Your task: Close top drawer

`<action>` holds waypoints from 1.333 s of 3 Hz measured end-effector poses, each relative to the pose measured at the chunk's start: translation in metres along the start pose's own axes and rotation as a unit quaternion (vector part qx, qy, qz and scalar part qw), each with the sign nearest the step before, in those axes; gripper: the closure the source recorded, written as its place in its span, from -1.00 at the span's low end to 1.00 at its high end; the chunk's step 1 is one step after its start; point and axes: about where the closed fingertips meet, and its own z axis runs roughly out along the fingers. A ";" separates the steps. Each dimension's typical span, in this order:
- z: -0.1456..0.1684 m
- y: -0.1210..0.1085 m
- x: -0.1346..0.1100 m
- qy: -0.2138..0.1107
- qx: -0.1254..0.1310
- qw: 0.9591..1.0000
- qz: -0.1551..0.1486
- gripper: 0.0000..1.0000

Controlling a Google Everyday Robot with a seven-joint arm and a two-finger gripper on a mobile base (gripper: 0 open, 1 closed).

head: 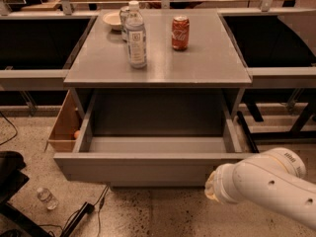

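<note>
The top drawer (pixel 148 168) is a wide, deep gray drawer, partly pulled out of the gray cabinet (pixel 158 68). Its plain flat front faces me and its inside looks empty. The white arm comes in from the lower right, and its gripper end (pixel 213 185) sits against the drawer front near its right end. The tan fingers show at the end of the arm's white wrist.
On the cabinet top stand a clear water bottle (pixel 136 36), a red soda can (pixel 180 32) and a white bowl (pixel 113 19). A tan wooden box (pixel 64 127) sits left of the cabinet. A small bottle (pixel 47 197) and a cable (pixel 86 211) lie on the floor.
</note>
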 end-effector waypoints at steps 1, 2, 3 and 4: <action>-0.003 -0.052 -0.024 -0.003 0.019 0.999 -0.025 1.00; -0.003 -0.052 -0.024 -0.003 0.019 0.999 -0.025 1.00; 0.010 -0.070 -0.023 -0.011 0.029 0.999 -0.026 1.00; 0.021 -0.090 -0.021 -0.018 0.045 0.998 -0.028 1.00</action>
